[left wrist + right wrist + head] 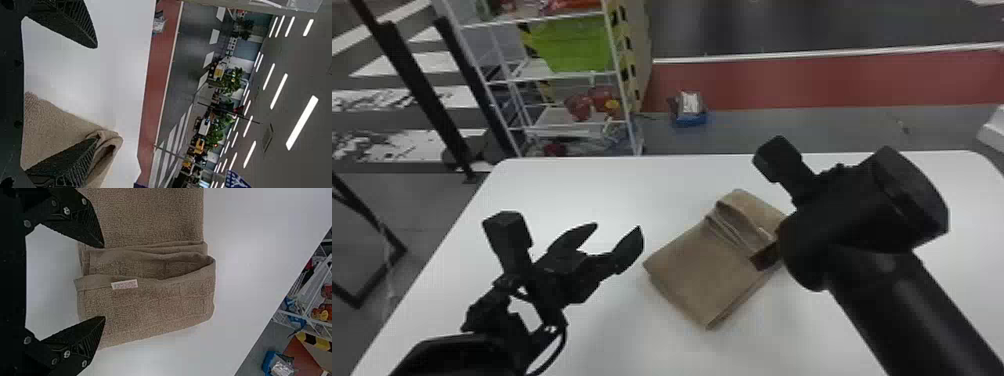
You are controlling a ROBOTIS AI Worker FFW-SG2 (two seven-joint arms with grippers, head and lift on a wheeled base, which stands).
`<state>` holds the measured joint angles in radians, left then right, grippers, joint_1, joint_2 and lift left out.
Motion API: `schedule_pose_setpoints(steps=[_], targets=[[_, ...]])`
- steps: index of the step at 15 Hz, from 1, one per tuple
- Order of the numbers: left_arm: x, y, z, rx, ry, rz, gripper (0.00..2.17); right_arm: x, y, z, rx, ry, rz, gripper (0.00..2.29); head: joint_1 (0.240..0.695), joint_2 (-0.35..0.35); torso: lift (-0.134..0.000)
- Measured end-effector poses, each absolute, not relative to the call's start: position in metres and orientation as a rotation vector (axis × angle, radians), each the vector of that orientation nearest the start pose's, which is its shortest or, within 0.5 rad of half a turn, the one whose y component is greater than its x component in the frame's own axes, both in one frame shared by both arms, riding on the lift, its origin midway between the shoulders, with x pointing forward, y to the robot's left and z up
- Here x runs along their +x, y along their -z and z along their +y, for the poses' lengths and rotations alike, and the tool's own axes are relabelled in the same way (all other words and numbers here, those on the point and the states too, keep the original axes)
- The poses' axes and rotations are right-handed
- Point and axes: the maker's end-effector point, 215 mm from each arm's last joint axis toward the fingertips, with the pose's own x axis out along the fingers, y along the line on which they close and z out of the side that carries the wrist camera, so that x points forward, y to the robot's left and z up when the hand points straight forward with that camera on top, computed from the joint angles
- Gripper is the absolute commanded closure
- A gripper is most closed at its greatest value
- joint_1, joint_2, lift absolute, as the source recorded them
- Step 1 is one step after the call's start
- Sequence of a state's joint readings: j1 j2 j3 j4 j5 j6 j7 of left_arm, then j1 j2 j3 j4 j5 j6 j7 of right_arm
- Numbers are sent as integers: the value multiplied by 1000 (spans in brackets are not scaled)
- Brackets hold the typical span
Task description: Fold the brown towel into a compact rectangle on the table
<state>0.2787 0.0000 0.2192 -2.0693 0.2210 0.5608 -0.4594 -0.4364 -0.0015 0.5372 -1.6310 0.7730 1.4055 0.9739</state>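
Note:
The brown towel [704,272] lies folded on the white table, with a loose, raised fold across its far right part. My left gripper [617,240] stands open to the left of the towel, apart from it. At the towel's right end is my right gripper [772,250], its fingertips mostly hidden behind its own wrist. In the left wrist view, the open left gripper [96,92] has bare table between its fingers and the towel [55,129] beyond one of them. The right wrist view has the right gripper [105,282] open, the towel's labelled hem [156,286] between and past its fingers.
The white table [557,190] extends around the towel on all sides. Behind it on the left stands a wire shelf [557,75] with a green bin [577,45]. A small blue box [691,119] sits on the floor past the far edge.

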Motion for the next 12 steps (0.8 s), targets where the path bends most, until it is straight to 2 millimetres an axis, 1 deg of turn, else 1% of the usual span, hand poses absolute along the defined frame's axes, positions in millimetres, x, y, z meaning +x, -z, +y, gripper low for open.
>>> schedule_pose_setpoints(steps=[2, 5, 8, 10, 12], targets=[[486, 358, 224, -251, 322, 269, 26, 534, 408, -66, -461, -578, 958, 282, 695, 171, -134], [485, 359, 225, -252, 321, 270, 26, 545, 405, -74, -499, -550, 940, 289, 695, 162, -134], [485, 359, 225, -252, 320, 270, 26, 548, 410, -80, -516, -538, 963, 286, 695, 154, -134], [485, 359, 225, -253, 321, 270, 26, 545, 415, -75, -519, -558, 965, 286, 695, 158, -134], [485, 359, 226, -253, 320, 270, 26, 540, 415, -63, -502, -590, 958, 286, 695, 174, -134]])
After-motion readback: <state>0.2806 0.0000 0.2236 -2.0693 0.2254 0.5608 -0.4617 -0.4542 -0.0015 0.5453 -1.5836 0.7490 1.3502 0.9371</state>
